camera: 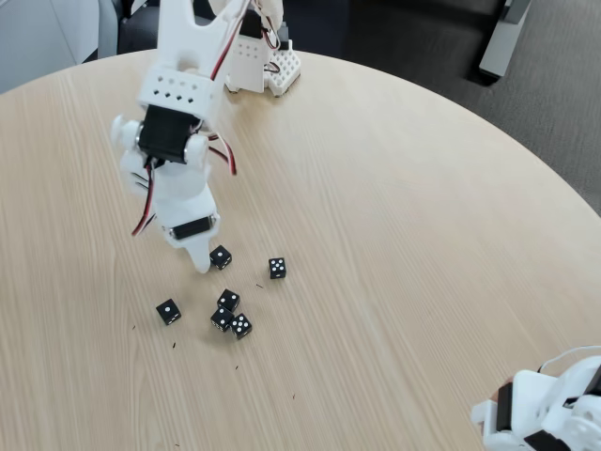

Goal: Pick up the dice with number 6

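Six black dice with white pips on the round wooden worktop. Pip counts mostly too small to read for certain; can't confirm which one is the dice with number 6. Die sits just right of the hand, touching or nearly so. Another die lies further right. Three clustered below. One-pip die lies lower left. Hand is white, pointing down, tip at the worktop; can't tell whether it is released or clenched. Second white arm at bottom right corner.
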Available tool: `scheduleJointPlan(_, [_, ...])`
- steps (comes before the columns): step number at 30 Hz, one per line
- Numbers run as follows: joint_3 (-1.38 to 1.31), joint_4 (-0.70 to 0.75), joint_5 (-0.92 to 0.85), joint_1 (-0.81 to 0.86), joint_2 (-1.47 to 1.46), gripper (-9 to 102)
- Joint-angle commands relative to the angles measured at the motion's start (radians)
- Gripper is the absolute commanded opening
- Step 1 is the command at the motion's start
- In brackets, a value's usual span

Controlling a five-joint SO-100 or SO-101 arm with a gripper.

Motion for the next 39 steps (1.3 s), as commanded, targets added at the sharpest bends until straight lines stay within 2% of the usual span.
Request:
scheduleJointPlan(1, [-0.009,0.003,0.008,-0.009,0.008,22])
scheduleJointPlan(9, [-0.009,0.003,0.009,-0.008,0.008,13])
scheduleJointPlan(18, [-0.009,0.003,0.003,-0.008,0.008,13])
scheduleJointPlan(24, [-0.009,0.011,0.003,-0.008,0.017,0])
scheduleJointPlan(32, [-0.009,0.017,-0.011,-0.054,0.041,0])
scheduleJointPlan(39, [-0.008,0.020,-0.014,-0.058,0.287,0])
